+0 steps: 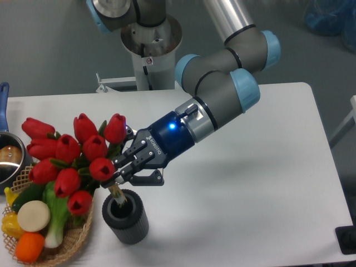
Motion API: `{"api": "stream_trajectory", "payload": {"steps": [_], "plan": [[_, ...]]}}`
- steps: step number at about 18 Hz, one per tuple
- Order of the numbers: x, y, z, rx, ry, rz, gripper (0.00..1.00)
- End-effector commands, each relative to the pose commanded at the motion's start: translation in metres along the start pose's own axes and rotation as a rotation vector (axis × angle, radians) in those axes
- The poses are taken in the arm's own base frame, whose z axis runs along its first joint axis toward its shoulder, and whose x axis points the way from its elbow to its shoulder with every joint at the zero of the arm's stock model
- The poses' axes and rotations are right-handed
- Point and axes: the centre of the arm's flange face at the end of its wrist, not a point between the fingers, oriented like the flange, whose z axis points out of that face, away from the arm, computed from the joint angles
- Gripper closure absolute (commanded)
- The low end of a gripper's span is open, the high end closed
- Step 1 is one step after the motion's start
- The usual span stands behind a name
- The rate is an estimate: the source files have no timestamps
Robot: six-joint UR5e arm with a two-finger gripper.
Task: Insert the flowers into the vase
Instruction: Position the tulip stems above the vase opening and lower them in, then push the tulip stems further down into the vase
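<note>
Item: flowers [75, 158], red tulip bunch, gripped at the stems by the end effector [121, 175], fingers closed on them. Heads lean left over the basket [67, 245]; stem ends sit at the mouth of the vase [125, 216], near-left on the tabletop [250, 194].

Handling: swing the bunch upright over the vase mouth, lower straight, release only once stems are seated; the vase looks light and tippable.

Markings: white lettering on end effector body, reading "ROBOTIQ".

one fixed view — high, facing the arm's base across the white table [267, 183], looking down at close-to-middling range.
</note>
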Motion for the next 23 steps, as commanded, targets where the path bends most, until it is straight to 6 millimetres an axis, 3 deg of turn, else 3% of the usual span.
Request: {"api": "stream_trajectory", "payload": {"steps": [11,19,23], "plan": [[0.002,0.012,0.002,-0.002,0.003,-0.017,0.83],[-0.004,0.038,0.006,-0.003,0.009,-0.059,0.83],[-0.003,0.039,0.007,-0.003,0.011,-0.061,0.83]]}}
